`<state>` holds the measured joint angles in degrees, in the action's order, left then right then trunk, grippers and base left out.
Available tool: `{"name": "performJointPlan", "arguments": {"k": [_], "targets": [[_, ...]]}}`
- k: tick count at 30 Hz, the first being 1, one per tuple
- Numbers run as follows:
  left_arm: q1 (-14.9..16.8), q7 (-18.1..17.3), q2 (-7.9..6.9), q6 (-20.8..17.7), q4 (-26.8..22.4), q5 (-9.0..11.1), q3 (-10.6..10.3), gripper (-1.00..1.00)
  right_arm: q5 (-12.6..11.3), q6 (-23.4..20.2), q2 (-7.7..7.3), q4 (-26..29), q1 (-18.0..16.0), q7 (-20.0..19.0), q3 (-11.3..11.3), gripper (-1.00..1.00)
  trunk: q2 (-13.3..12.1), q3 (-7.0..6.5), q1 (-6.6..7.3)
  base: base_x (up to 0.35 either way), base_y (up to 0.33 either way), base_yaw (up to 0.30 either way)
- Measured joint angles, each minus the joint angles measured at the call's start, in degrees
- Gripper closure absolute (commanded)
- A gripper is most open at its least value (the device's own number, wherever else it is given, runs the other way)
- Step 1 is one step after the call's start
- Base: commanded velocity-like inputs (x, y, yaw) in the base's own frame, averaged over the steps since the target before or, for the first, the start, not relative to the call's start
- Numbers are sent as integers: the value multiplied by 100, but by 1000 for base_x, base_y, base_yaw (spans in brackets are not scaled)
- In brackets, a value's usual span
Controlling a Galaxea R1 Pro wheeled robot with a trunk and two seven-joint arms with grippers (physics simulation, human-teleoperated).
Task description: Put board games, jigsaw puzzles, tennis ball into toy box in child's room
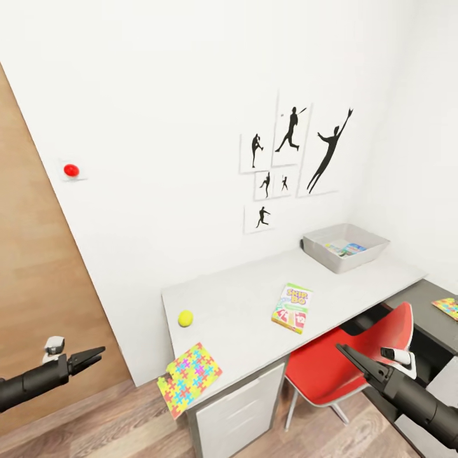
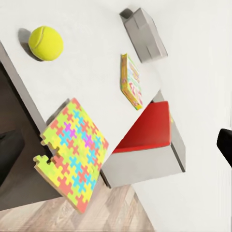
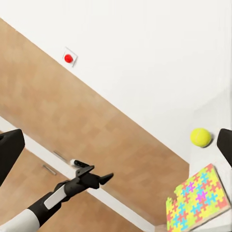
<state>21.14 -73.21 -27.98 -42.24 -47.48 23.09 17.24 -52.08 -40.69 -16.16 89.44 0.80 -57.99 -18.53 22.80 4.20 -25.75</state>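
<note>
The robot looks to be coming up to the tabletop (image 1: 254, 299) to pick up a toy. A good first pick is the jigsaw puzzle (image 1: 189, 378): it hangs over the near left corner, so its free edge is easy to pinch. Go slowly so it does not slide off. The left end effector (image 1: 95, 353) holds nothing, its tips spread apart; it is low, well left of that corner. The right end effector (image 1: 343, 350), also empty, hovers by the red chair (image 1: 353, 369). The tennis ball (image 1: 185, 318) sits near the left edge, the Skip-Bo game (image 1: 292, 308) mid-top, the toy box (image 1: 345, 246) at the far right corner.

Matt pale table (image 1: 248, 299), wood-plank floor (image 1: 114, 426)
</note>
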Motion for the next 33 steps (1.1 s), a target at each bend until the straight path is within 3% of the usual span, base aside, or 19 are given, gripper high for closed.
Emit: {"name": "performJointPlan", "arguments": {"k": [4, 11, 17, 26, 33], "targets": [[2, 75, 3, -397, 1, -84, 3, -100, 1, 1, 0, 0, 0, 0, 0, -100, 0, -6, 0, 0, -6, -34], [7, 698, 2, -883, 8, -159, 15, -100, 2, 1, 0, 0, 0, 0, 0, -100, 0, -8, 0, 0, -2, -9], [8, 954, -4, -988, 34, -140, 30, -100, 6, 1, 4, 0, 0, 2, 5, -100, 0, -8, 0, 0, 0, -1], [8, 1030, 5, -1008, 44, -137, 37, -100, 1, 1, 2, 0, 0, 2, 3, -100, 0, -8, 0, 0, 0, 0], [8, 1072, 116, -1003, 45, -149, 25, -100, -11, -10, -4, 8, 0, -13, -5, -100, 0, -8, 0, 0, 0, 0]]}}
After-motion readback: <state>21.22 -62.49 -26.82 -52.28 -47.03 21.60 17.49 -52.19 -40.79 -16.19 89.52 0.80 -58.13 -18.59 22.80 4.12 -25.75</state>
